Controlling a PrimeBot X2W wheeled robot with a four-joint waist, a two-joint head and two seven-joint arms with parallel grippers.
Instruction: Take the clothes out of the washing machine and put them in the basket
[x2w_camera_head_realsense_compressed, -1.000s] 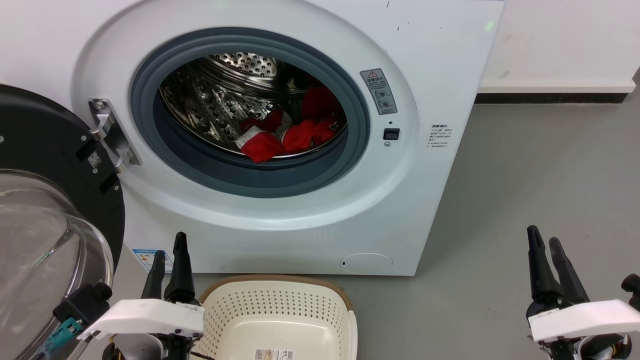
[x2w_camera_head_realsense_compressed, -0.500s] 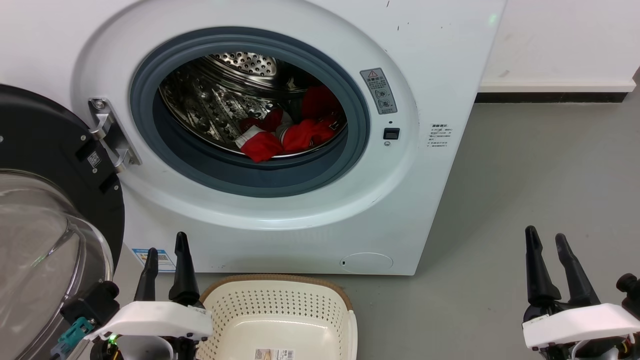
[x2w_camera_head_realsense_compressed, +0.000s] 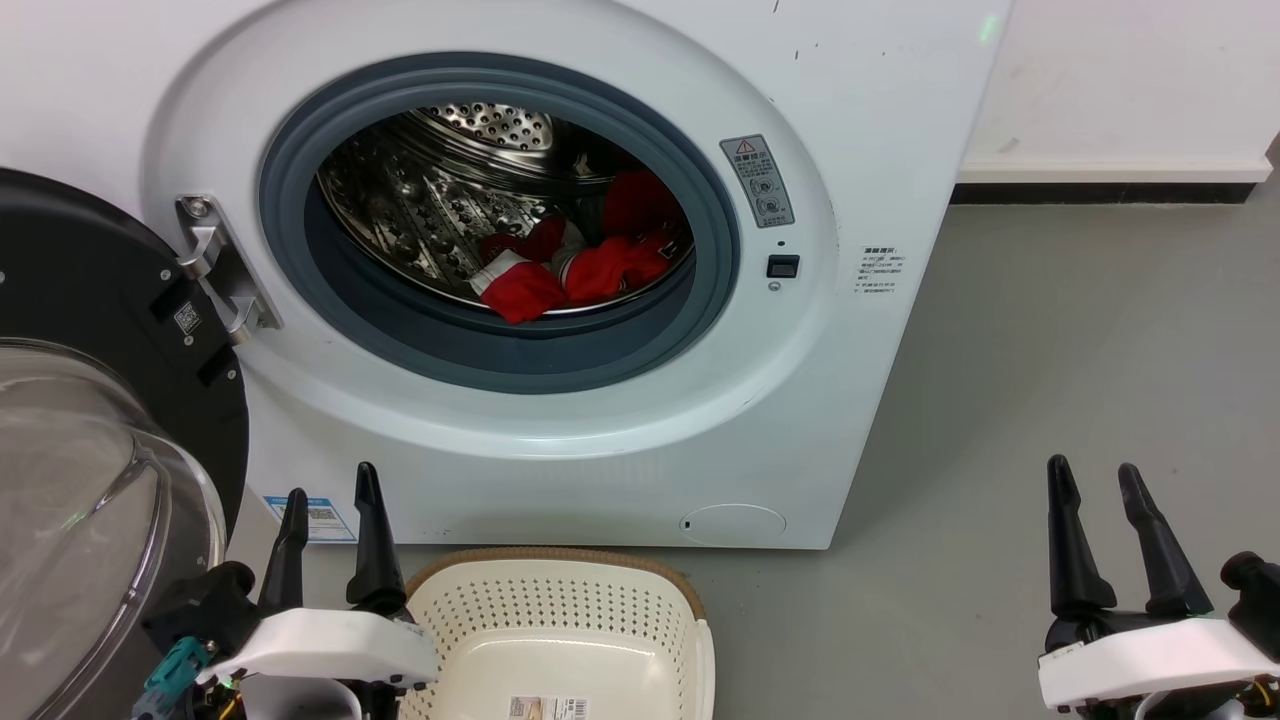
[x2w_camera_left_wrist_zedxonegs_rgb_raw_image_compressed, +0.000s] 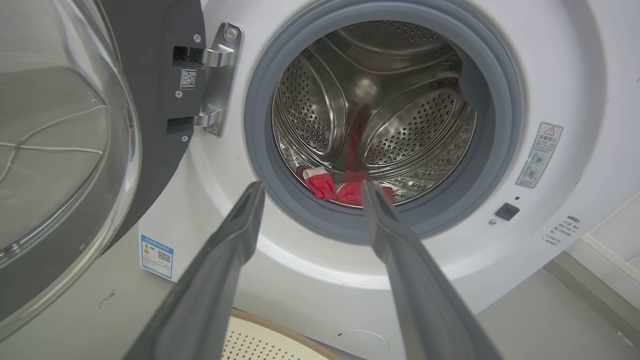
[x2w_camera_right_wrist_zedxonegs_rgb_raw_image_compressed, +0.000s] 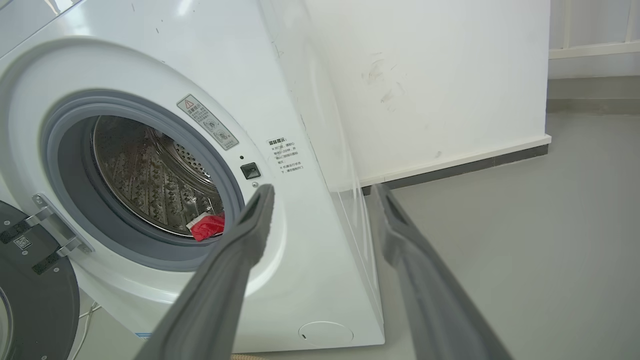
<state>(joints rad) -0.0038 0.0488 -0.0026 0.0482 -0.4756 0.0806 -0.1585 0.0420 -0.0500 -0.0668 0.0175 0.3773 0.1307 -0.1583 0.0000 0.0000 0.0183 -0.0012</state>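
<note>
- Head view, closest in: the left gripper (x2w_camera_head_realsense_compressed: 331, 483) sits at the lower left, spread apart in open air, just beside the basket's left corner.
- At the lower right, the right gripper (x2w_camera_head_realsense_compressed: 1092, 466) is parted the same way over grey floor (x2w_camera_head_realsense_compressed: 1080, 340), well away from the machine.
- Between them, and nearer the left one, the basket (x2w_camera_head_realsense_compressed: 560, 556) stands on the floor right in front of the washing machine. Its pale bottom is bare apart from a label (x2w_camera_head_realsense_compressed: 548, 708).
- To the left, the porthole door (x2w_camera_head_realsense_compressed: 90, 270) hangs wide open on its metal hinge (x2w_camera_head_realsense_compressed: 215, 265).
- Behind the basket, the washing machine (x2w_camera_head_realsense_compressed: 860, 130) faces me, with a grey rubber ring (x2w_camera_head_realsense_compressed: 300, 160) round its open mouth.
- Deepest in, the clothes (x2w_camera_head_realsense_compressed: 560, 278) lie bunched at the bottom front of the steel drum (x2w_camera_head_realsense_compressed: 420, 200), towards its right side. They are red with white trim.
- A white wall (x2w_camera_head_realsense_compressed: 1120, 80) stands beyond, to the right of the machine.
</note>
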